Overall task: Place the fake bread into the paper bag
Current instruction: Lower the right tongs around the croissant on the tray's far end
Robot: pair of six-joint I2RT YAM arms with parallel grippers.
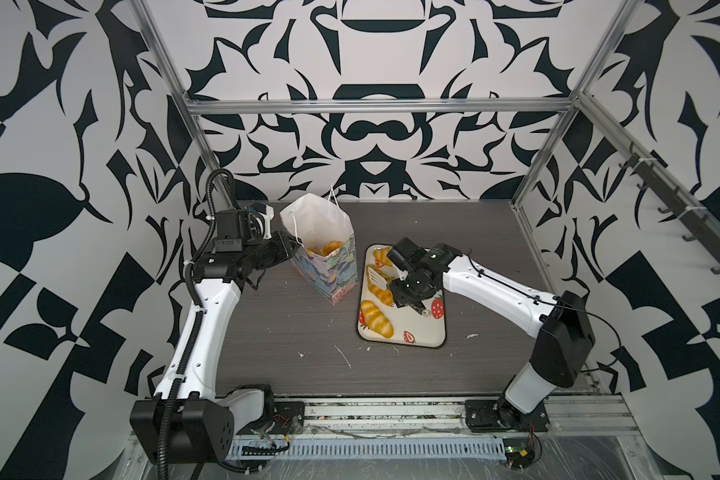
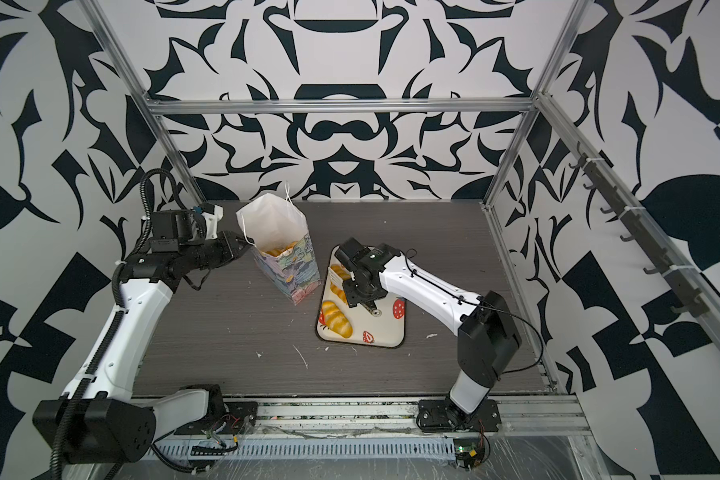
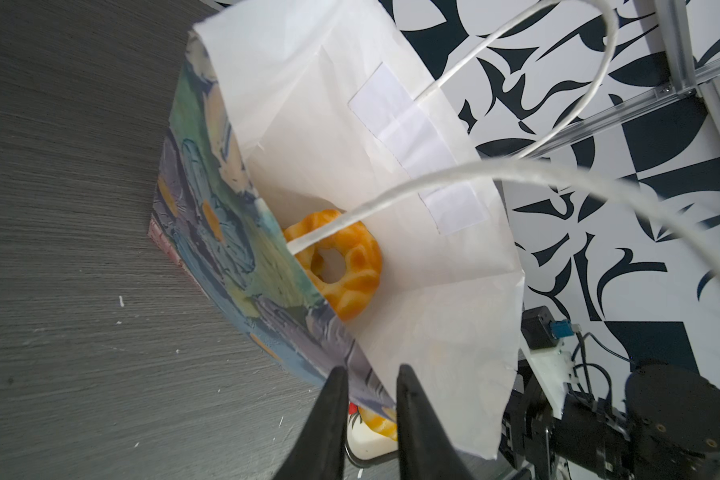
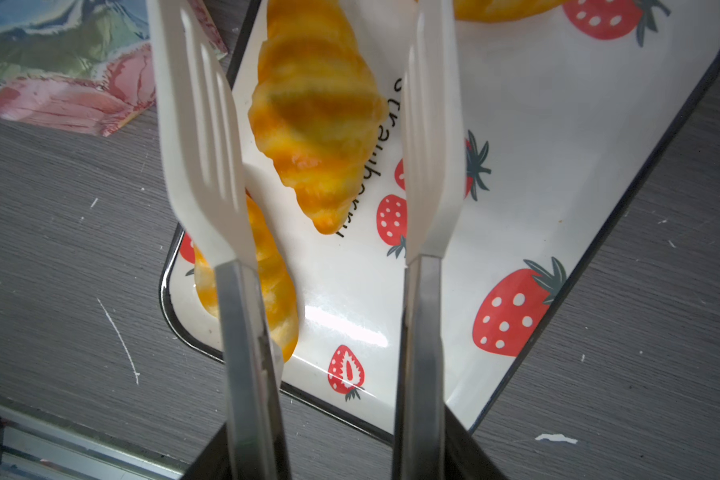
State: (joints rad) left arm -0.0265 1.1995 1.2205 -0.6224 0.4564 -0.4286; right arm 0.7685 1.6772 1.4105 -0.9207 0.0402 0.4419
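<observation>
The paper bag stands upright with its mouth open. Fake bread lies inside, a ring doughnut among it. My left gripper straddles the bag's near wall at the rim. My right gripper holds white-bladed tongs. The blades stand apart on either side of a croissant without touching it. Two more croissants lie on the strawberry tray.
The tray lies just right of the bag on the dark wood-grain table. A cord handle arcs across the left wrist view. Metal frame posts stand at the table's back corners. Small white scraps lie toward the front.
</observation>
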